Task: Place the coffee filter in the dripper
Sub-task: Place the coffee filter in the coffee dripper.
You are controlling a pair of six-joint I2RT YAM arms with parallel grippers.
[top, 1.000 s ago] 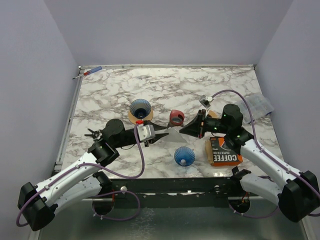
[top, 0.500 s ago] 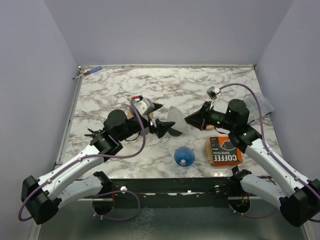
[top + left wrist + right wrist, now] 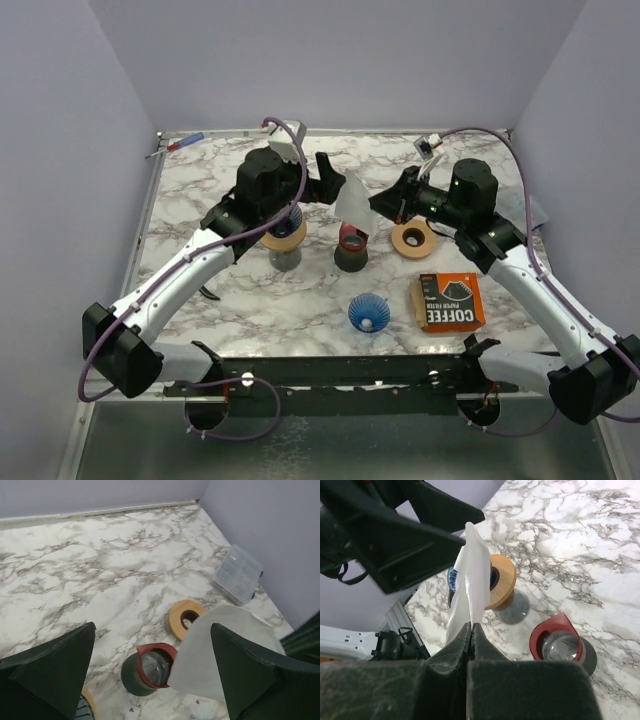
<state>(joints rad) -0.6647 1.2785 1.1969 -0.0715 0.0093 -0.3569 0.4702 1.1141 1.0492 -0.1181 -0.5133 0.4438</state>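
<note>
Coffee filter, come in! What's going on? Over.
Right pincer shut on coffee filter, held aloft. Left pincer open beside it. Not seated yet; left arm hangs over raised dripper.

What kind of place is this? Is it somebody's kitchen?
Probably not a real kitchen. It looks like a robot test booth: a marble-patterned table boxed in by plain walls, with coffee props such as a COFFEE filter box and a blue dripper near the front.

On the table (image 3: 300, 295), a dripper (image 3: 290, 222) stands left of a jug (image 3: 351, 252), a ring (image 3: 413, 238) right of it; a filter (image 3: 352, 200) hangs in the air by the jug; near the front edge a second dripper (image 3: 368, 313) lies left of a box (image 3: 449, 302); a screwdriver (image 3: 180, 145) at the far left corner.
</note>
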